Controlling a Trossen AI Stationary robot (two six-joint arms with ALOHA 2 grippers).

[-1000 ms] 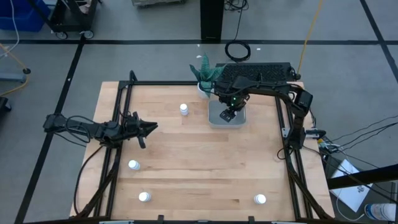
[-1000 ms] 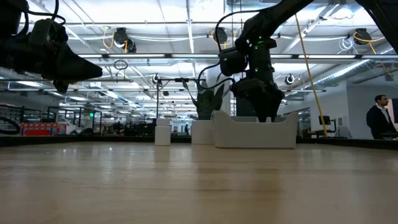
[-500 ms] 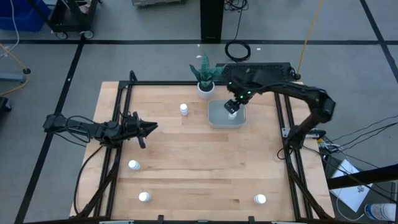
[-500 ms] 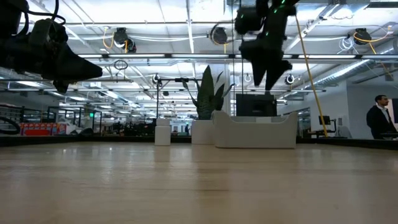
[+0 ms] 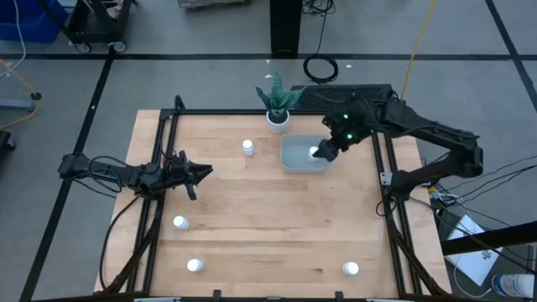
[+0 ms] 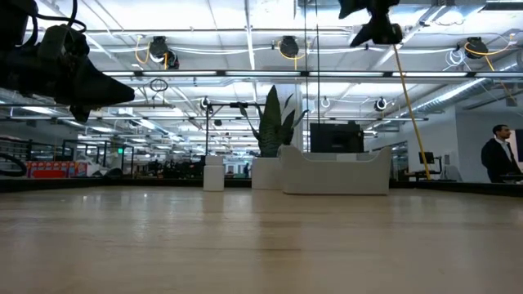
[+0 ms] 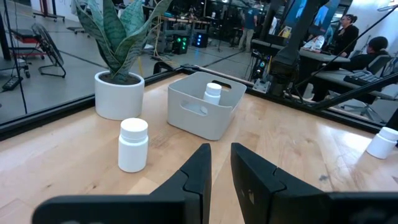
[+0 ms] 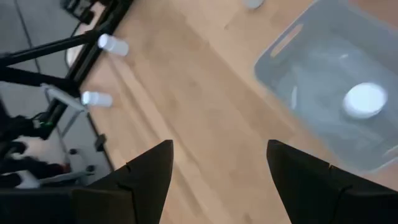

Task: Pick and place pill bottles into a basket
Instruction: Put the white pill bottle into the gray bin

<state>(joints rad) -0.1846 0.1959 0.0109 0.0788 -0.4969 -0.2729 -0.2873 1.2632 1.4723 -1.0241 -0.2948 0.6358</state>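
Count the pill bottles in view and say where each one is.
5. One pill bottle stands in the basket; one beside it near the plant pot; three along the near side. None seems hidden.

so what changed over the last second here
The right gripper rose out of the basket and pulled back toward its side, fingers open, leaving one pill bottle inside. The left gripper, the four bottles on the table and the plant pot stayed put.

One camera looks straight down on the whole table (image 5: 268,210); another sits level at the tabletop; both wrist cameras share the basket (image 7: 205,106).
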